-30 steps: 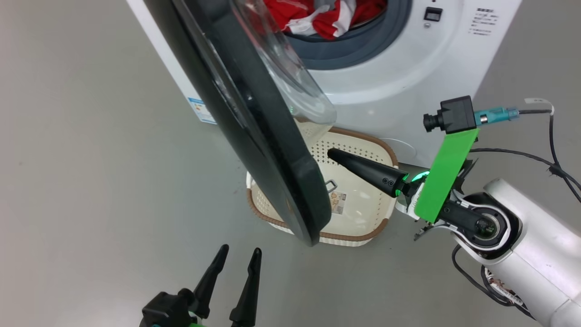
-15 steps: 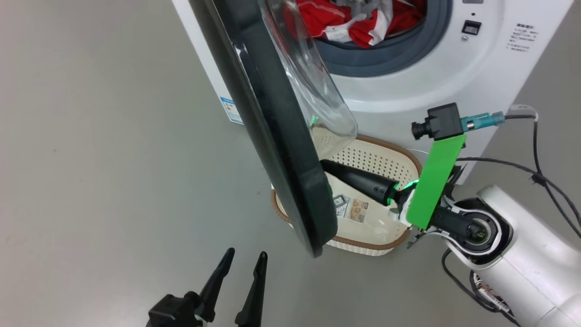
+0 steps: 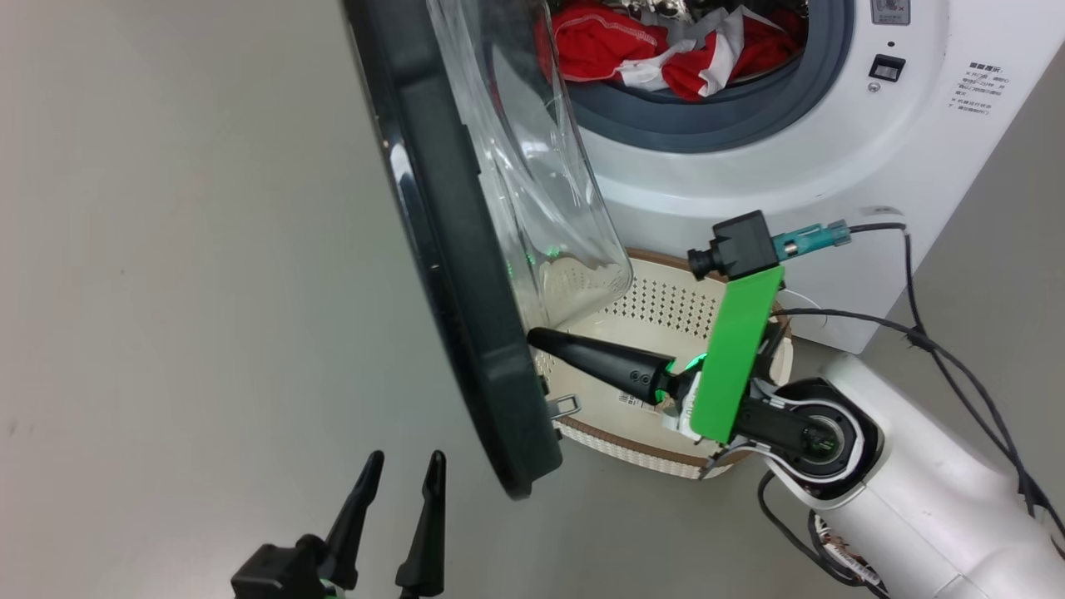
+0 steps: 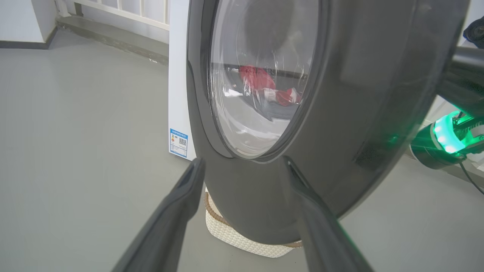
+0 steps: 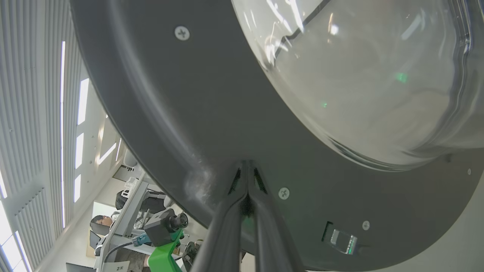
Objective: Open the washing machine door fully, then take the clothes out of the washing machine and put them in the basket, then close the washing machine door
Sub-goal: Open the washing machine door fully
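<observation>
A smooth grey floor (image 3: 166, 249) spreads out, matte and evenly lit. Along the floor's far edge runs a low grey ledge (image 4: 113, 36) carrying white bars (image 4: 124, 6). At the floor's far left corner stands a white wall (image 4: 17, 17) with dark skirting (image 4: 22, 44). High over the floor is a slatted ceiling (image 5: 38, 56) with long bright strips (image 5: 84, 100).

Head looks down, both wrists near door (image 3: 453, 249)

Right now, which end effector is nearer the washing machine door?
Right. The right end effector, fingers together, has tips against the inner rim of the washing machine door, below its glass. The left end effector hangs open on the outer side, apart from it.
</observation>
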### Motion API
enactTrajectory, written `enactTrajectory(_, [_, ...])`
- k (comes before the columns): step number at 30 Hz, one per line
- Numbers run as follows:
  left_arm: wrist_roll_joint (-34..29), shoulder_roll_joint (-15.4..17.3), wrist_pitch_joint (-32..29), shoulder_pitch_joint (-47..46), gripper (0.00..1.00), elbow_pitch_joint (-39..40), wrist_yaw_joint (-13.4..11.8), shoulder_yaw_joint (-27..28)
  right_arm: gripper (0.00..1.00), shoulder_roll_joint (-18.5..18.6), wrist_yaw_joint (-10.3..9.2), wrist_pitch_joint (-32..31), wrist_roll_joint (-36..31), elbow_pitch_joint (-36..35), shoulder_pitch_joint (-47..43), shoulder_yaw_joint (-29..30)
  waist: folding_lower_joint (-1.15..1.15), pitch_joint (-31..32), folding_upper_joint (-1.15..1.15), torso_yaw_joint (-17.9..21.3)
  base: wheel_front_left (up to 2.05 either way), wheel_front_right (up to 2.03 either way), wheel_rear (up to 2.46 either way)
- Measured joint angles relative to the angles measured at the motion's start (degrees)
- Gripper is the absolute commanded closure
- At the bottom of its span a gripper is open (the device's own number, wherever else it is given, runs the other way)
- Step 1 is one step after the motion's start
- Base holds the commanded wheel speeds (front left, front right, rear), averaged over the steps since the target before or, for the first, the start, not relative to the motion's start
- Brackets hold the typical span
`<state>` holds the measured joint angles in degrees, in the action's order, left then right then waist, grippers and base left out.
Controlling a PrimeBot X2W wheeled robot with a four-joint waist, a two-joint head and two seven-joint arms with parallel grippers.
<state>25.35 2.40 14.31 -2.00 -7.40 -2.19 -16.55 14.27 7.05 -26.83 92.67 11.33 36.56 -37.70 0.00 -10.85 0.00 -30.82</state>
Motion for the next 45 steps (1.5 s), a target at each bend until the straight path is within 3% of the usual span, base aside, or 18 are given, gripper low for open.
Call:
enactTrajectory(20, [0.00,0.00,0.00,0.95,0.00,0.88,-0.89,1.53,1.00,-3.31,0.00,-1.20,-2.35,1.58,0.03,1.38,0.00,0.47,0.00,-0.20,0.00,0.00,0.00])
enactTrajectory(23, [-0.15,0.00,0.00,1.01,0.00,0.78,-0.89,1.70,0.57,-2.97,0.00,0.09,-3.56,1.97,-0.15,1.33,0.00,1.06,0.00,-0.11,0.00,0.00,0.00])
enactTrajectory(25, [-0.16,0.00,0.00,1.02,0.00,0.60,-0.85,1.87,0.00,-2.32,0.00,1.18,-3.72,2.18,-1.10,1.32,0.00,1.52,0.00,-0.01,0.00,0.00,0.00])
enactTrajectory(45, [-3.89,0.03,0.00,2.38,0.00,-2.66,2.30,4.13,0.00,3.76,0.00,15.47,-4.03,7.16,-17.64,3.21,0.00,6.85,0.00,1.51,0.00,0.00,0.00])
